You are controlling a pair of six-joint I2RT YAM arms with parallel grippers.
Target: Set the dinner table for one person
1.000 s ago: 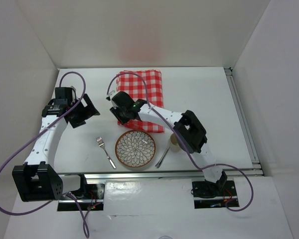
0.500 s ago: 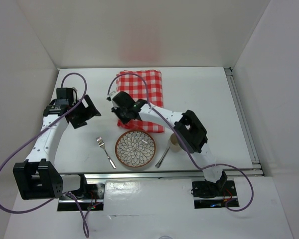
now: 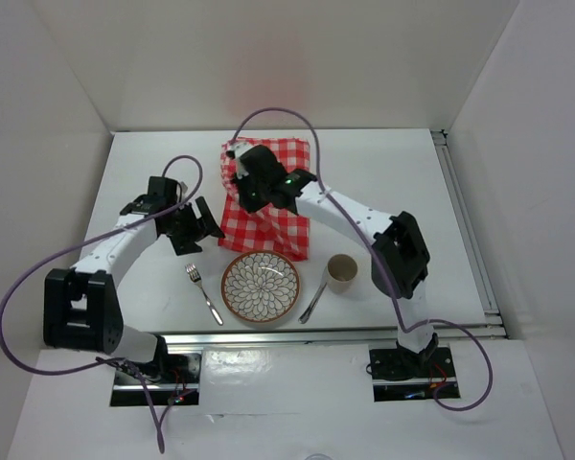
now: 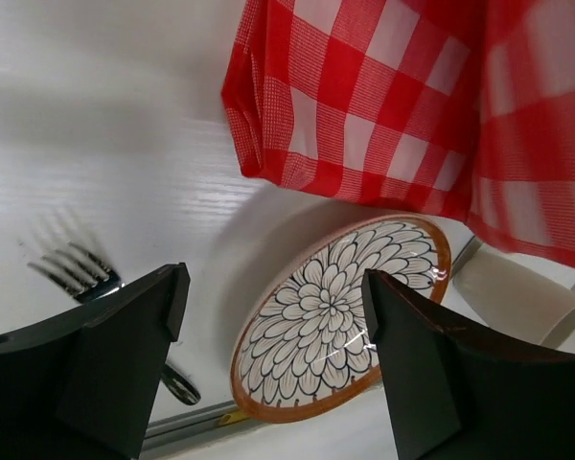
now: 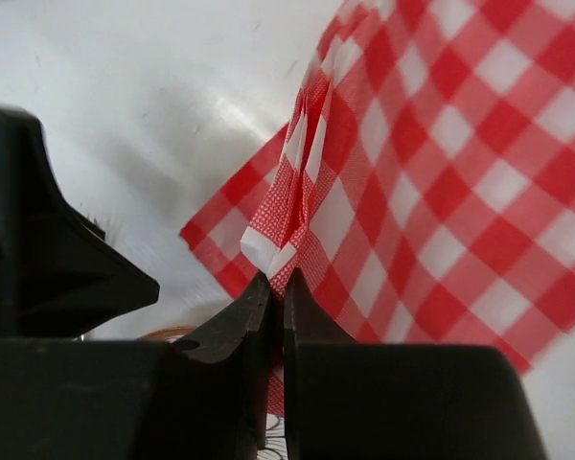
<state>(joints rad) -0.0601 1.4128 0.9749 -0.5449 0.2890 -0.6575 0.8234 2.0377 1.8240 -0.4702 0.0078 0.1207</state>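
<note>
Where the white counter fills the floor of the walled cell, with its silver rail along the near edge, the dishes and cutlery sit toward that edge. The red-and-white checked cloth lies across the centre, and its near edge reaches the far rim of the plate. This round plate has a petal pattern and a brown rim, and it rests flat close to the rail.

The right tool is closed on a bunched fold at the cloth's left side, so the fabric rises into its pinched fingers. The left tool hangs just left of the cloth with its fingers spread wide and nothing between them.

A pale cup stands upright just right of the plate. A fork lies left of the plate with its tines pointing away from the rail. A spoon lies between the plate and the cup.
</note>
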